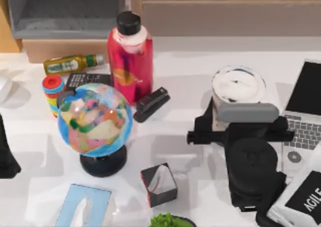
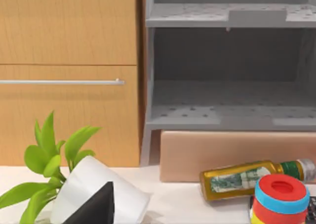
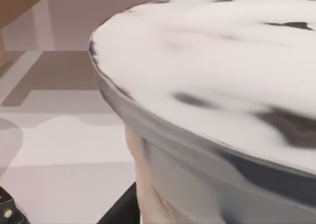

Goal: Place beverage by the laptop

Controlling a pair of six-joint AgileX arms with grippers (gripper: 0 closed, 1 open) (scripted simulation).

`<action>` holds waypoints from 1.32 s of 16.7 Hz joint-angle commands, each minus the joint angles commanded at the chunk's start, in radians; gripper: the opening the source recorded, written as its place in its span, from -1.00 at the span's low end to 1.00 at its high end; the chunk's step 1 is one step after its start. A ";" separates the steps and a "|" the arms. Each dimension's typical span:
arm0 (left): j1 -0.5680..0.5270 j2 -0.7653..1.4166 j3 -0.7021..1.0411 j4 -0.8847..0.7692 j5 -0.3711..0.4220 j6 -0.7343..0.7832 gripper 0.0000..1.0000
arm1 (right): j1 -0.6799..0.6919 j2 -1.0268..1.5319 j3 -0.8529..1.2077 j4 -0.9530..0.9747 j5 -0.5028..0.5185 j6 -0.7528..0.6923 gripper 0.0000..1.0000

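— Where's the beverage (image 1: 238,85)?

— On the counter (image 1: 190,61), just left of the laptop (image 1: 307,118), with my right gripper (image 1: 239,118) around its side. I can't tell whether the fingers are clenched on it.

— How will it handle?

— Thin plastic, liquid-filled, foamy top: top-heavy, slippery, crushable. Hold mid-wall, upright.

— Room?

— Open counter leftward toward the stapler (image 1: 151,103); the laptop's edge crowds the right. Left arm parked at far left.

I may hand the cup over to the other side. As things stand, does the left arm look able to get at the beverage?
Probably not. The left hand sits parked at the table's far left edge, while the beverage stands far right beside the laptop, with the right hand around it and the globe between.
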 joint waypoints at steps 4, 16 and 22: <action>0.000 0.000 0.000 0.000 0.000 0.000 1.00 | 0.000 0.000 0.000 0.000 0.000 0.000 -1.00; 0.000 0.000 0.000 0.000 0.000 0.000 1.00 | 0.002 -0.055 -0.002 -0.053 0.000 0.001 -1.00; 0.000 0.000 0.000 0.000 0.000 0.000 1.00 | -0.013 -0.076 0.021 -0.040 -0.027 0.002 -1.00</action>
